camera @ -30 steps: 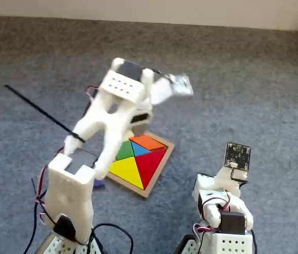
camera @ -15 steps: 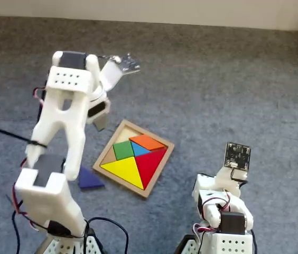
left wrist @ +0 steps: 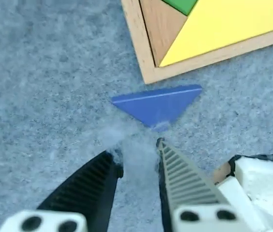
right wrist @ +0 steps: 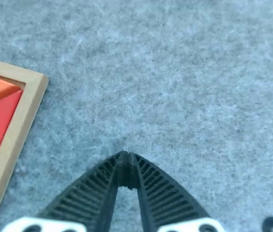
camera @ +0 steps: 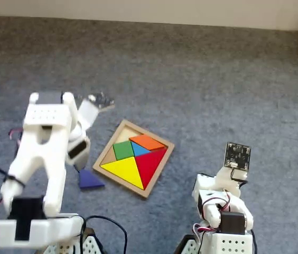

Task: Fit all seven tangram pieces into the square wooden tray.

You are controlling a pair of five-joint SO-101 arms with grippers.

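My left claw (left wrist: 137,153) is open on nothing, tips low over the carpet (left wrist: 39,72), blue triangle (left wrist: 157,104) lying loose just ahead of them, part-filled wooden tray (left wrist: 135,43) just beyond it; right claw (right wrist: 125,159) closed, empty.

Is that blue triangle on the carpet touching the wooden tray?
Apart. The left wrist view shows a strip of grey carpet between the blue triangle and the edge of the wooden tray.
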